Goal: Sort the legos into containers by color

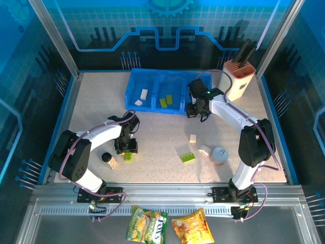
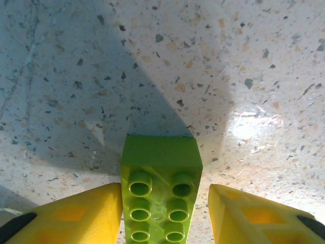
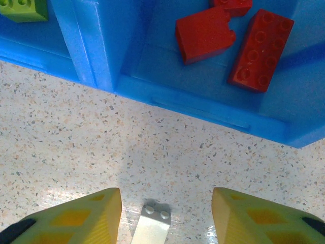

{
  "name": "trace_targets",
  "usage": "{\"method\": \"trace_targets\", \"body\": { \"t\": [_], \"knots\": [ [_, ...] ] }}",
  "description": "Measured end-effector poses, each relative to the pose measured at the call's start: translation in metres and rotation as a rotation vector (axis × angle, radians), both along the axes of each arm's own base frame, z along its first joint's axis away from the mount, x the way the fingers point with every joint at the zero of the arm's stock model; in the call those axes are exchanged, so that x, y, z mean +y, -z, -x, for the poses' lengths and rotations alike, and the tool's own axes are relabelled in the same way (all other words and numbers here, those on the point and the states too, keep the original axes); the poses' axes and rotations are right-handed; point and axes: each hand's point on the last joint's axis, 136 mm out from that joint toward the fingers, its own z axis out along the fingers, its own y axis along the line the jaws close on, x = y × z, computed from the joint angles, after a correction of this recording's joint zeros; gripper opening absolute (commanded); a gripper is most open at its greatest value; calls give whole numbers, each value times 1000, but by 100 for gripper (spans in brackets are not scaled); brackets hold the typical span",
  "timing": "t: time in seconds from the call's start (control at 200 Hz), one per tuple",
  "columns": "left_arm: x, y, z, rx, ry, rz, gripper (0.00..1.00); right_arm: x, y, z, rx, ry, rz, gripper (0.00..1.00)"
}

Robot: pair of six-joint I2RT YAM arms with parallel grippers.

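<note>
Brick [image 2: 160, 193] lime green, studded, upright end, between yellow fingers [image 2: 76, 213].

The green brick [image 2: 160, 188] and blue tray [image 3: 96, 46] are smooth plastic, the brick glossier. The speckled table [image 2: 228, 76] shines slightly.

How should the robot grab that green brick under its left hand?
By its two long side walls, coming straight down from above. The green brick lies flat, studs up, lengthwise between the left hand's fingers, so they meet flat parallel faces.

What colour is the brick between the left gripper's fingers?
The brick is lime green, clearest in the left wrist view.
</note>
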Motion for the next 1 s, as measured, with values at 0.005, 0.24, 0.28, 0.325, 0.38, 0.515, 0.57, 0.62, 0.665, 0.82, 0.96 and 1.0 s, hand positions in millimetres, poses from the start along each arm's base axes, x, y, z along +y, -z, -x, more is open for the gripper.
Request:
{"method": "trace_targets", "body": {
  "t": [0.005, 0.24, 0.28, 0.325, 0.38, 0.515, 0.57, 0.62, 0.665, 0.82, 0.96, 1.0],
  "knots": [
    [0, 0, 0, 0, 0, 0, 47, 0, 0, 0, 0, 0, 0, 51],
    [0, 1, 1, 5, 1, -3, 45, 0, -2, 0, -5, 0, -2, 50],
    [0, 3, 1, 11, 1, -5, 45, 0, -3, 0, -6, 0, -3, 50],
    [1, 4, 2, 15, 2, -11, 44, 0, -3, 0, -7, 0, -3, 50],
    [2, 5, 2, 19, 2, -16, 44, 0, -3, 0, -7, 0, -3, 50],
    [2, 7, 3, 25, 5, -20, 41, 0, -3, 0, -7, 0, -3, 50],
    [2, 7, 3, 24, 7, -23, 39, 0, -3, 0, -8, 1, -1, 50],
    [2, 7, 3, 24, 8, -24, 38, -1, -3, 0, -8, 1, 0, 50],
    [2, 7, 3, 23, 8, -24, 37, -1, -3, 0, -8, 2, 0, 49],
    [2, 7, 3, 22, 9, -26, 36, -1, -3, 1, -10, 2, 3, 49],
    [2, 6, 2, 21, 9, -26, 35, 0, -8, 2, -19, -3, -2, 49],
    [2, 6, 2, 19, 9, -25, 35, 0, -9, 2, -22, -3, -3, 49]
  ]
}}
